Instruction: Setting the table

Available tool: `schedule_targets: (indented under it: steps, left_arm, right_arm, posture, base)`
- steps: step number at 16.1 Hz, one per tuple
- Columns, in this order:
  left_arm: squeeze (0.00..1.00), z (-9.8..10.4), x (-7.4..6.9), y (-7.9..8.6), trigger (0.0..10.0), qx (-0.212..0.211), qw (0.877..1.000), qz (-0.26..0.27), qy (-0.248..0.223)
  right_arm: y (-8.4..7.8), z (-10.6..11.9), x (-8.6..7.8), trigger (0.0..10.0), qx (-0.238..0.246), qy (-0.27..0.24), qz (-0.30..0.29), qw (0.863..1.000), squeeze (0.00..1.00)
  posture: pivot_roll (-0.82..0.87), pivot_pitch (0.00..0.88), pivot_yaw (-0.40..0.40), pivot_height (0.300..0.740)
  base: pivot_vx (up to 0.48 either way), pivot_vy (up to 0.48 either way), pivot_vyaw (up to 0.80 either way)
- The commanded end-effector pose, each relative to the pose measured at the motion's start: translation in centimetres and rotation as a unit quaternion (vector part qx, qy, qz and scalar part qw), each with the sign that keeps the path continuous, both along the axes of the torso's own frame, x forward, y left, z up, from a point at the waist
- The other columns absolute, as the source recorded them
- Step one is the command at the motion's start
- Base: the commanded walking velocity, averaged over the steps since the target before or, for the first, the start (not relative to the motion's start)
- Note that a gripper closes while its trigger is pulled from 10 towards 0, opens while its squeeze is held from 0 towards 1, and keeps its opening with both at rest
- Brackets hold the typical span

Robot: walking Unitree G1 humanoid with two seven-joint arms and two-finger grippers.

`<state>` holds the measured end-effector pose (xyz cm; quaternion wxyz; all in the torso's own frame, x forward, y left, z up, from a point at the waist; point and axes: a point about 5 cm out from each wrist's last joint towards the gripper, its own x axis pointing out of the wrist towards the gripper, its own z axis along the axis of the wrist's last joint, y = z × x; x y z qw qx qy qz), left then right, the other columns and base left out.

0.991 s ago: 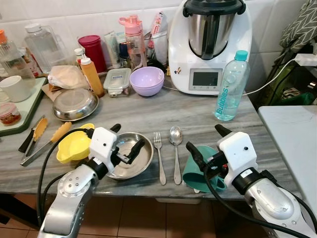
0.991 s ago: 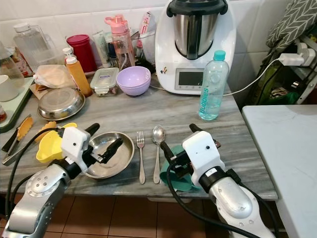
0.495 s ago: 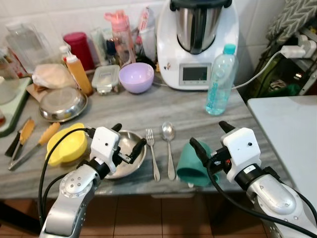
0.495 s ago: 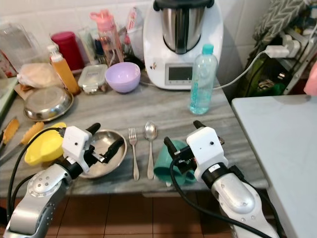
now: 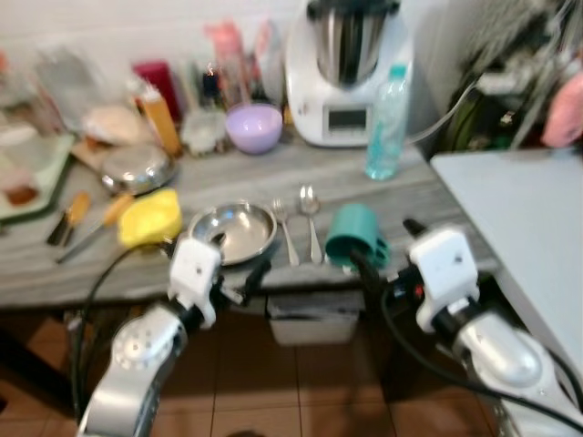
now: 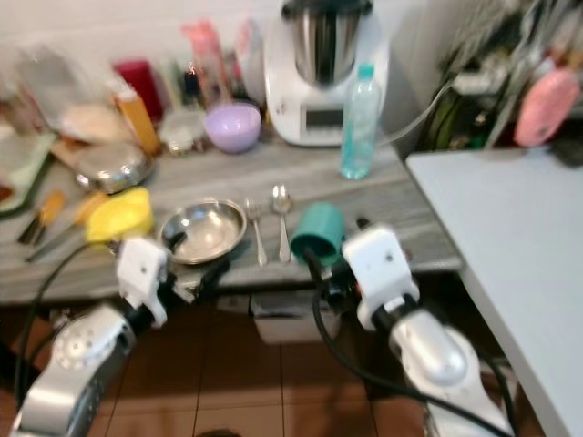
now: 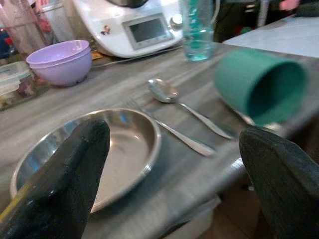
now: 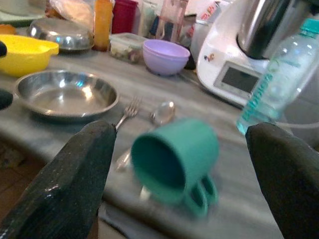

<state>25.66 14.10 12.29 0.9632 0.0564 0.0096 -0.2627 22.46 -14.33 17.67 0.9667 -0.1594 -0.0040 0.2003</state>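
A steel plate lies near the front edge of the grey counter. To its right lie a fork and a spoon, then a teal mug on its side, mouth towards me. My left gripper is open, just before the counter's edge by the plate. My right gripper is open too, in front of the mug and apart from it. Neither holds anything.
A yellow bowl sits left of the plate. Behind stand a purple bowl, a water bottle, a white kitchen machine and a second steel dish. A white table is at the right, tiled floor below.
The whole view has drawn back from the counter and blurred. Both grippers, earlier over the plate and at the mug, now hang before the counter's edge. The tableware lies as before.
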Motion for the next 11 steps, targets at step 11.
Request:
schedule_targets:
  steps: [11]
  left_arm:
    - [0.00, 0.1, 0.7, -2.8, 10.0, -0.026, 0.999, -0.045, -0.012]
  right_arm:
    - [-2.0, -0.2, 0.9, 10.0, -0.029, -0.027, -0.102, 0.994, 0.00]
  posture:
    - [-0.17, 0.000, 0.097, 0.740]
  base:
    - [0.000, 0.000, -0.24]
